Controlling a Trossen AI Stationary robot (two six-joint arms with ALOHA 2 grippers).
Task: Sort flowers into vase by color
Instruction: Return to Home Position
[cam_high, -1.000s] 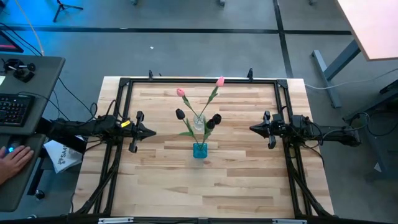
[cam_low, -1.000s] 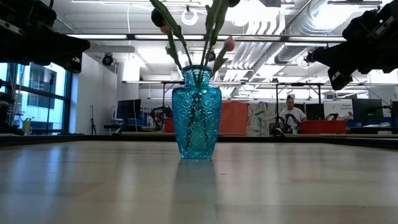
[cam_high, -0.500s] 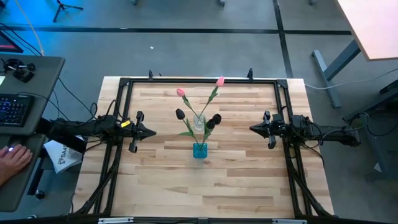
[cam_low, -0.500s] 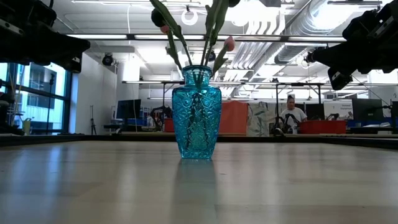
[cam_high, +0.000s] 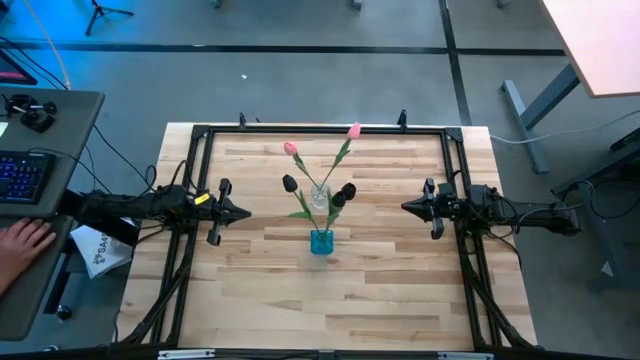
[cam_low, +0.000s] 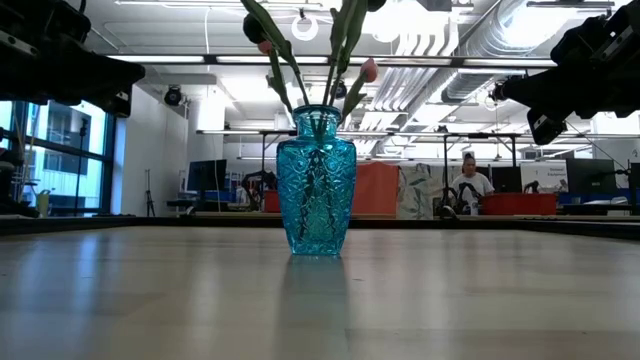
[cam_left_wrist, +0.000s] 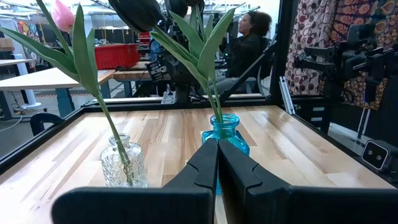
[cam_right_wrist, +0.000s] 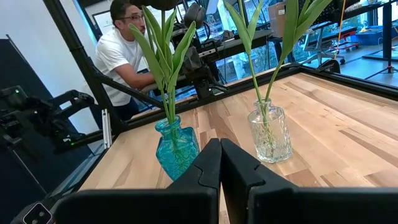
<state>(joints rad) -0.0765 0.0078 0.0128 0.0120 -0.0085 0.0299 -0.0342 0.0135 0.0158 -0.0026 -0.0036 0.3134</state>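
A blue glass vase (cam_high: 321, 241) stands mid-table with dark tulips (cam_high: 345, 191) whose stems stick into it. Just beyond it a clear glass vase (cam_high: 320, 199) holds two pink tulips (cam_high: 291, 149) on long green stems. In the low view the blue vase (cam_low: 316, 195) hides the clear one. My left gripper (cam_high: 243, 212) hovers shut at the table's left, pointing toward the vases. My right gripper (cam_high: 406, 207) hovers shut at the right side, facing them. The left wrist view shows the blue vase (cam_left_wrist: 227, 132) and the clear vase (cam_left_wrist: 123, 165); the right wrist view shows the blue vase (cam_right_wrist: 176, 149) and the clear vase (cam_right_wrist: 270, 133).
A black metal frame (cam_high: 320, 129) runs around the wooden table's edges. Bare tabletop (cam_high: 330, 300) lies between the vases and the near edge. A person's hand (cam_high: 22, 245) rests at a desk left of the table; people sit in the room beyond.
Both arms and the vases have kept still. Only the person's hand at the desk on the left has shifted slightly.
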